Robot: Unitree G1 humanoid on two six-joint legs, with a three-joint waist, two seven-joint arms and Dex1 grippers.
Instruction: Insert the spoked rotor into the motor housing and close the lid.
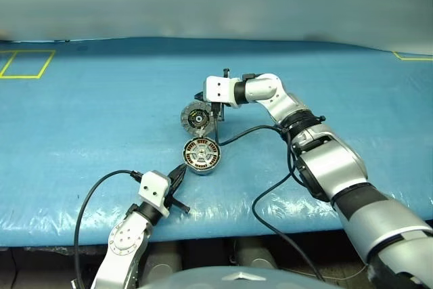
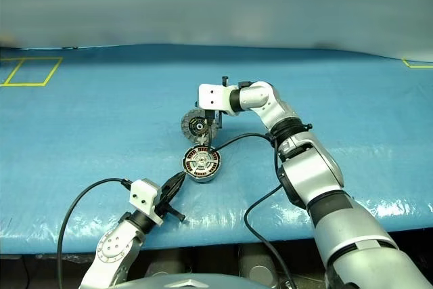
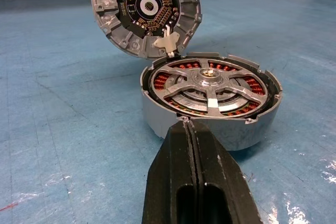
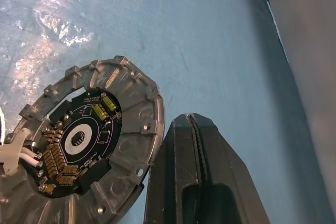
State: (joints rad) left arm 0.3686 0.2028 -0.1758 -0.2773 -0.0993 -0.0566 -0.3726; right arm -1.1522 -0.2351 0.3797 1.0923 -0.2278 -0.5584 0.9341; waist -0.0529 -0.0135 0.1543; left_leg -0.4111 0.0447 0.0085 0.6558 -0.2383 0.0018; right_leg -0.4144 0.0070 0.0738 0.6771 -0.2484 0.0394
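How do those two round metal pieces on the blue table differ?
The housing lies flat on the table; the lid stands tilted up behind it. The housing shows copper windings under a spoked part; the lid's face carries a black circuit board. Both are round and grey-rimmed.

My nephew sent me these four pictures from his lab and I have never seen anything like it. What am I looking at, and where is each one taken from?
It is a humanoid robot working at a table covered in blue sheeting. The two wide pictures come from cameras in its head, looking down over both arms. The two close-ups come from cameras on its wrists.

On the table sits the motor housing, a short grey cylinder with copper windings, and a spoked rotor already rests inside it. The lid stands tilted on its edge behind the housing, circuit side facing it.

The left end effector is shut against the housing's rim. The right end effector is shut beside the lid's edge. Neither holds anything.
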